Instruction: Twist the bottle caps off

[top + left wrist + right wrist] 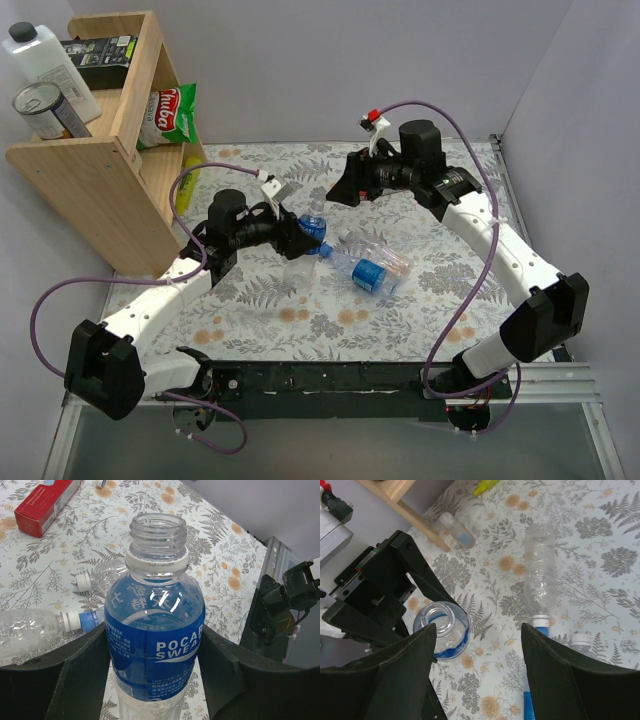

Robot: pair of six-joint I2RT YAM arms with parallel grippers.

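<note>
My left gripper (152, 632) is shut on the blue label of an upright clear bottle (155, 630). The bottle's threaded neck (158, 535) is bare, with only a white ring under it. From above, the same bottle (313, 230) is held up over the table's middle with its open mouth (438, 620) showing. My right gripper (479, 630) hovers above and just behind it (342, 190), open with nothing between its fingers. Other clear bottles lie on the table; one carries a whitish cap (82, 582), also seen in the right wrist view (580, 640).
A red box (47, 500) lies on the floral table cloth. Lying bottles (370, 262) crowd the area right of the held bottle. A wooden shelf (95, 170) with a jug, a can and packets stands at the back left, with a small bottle (457, 530) by its foot.
</note>
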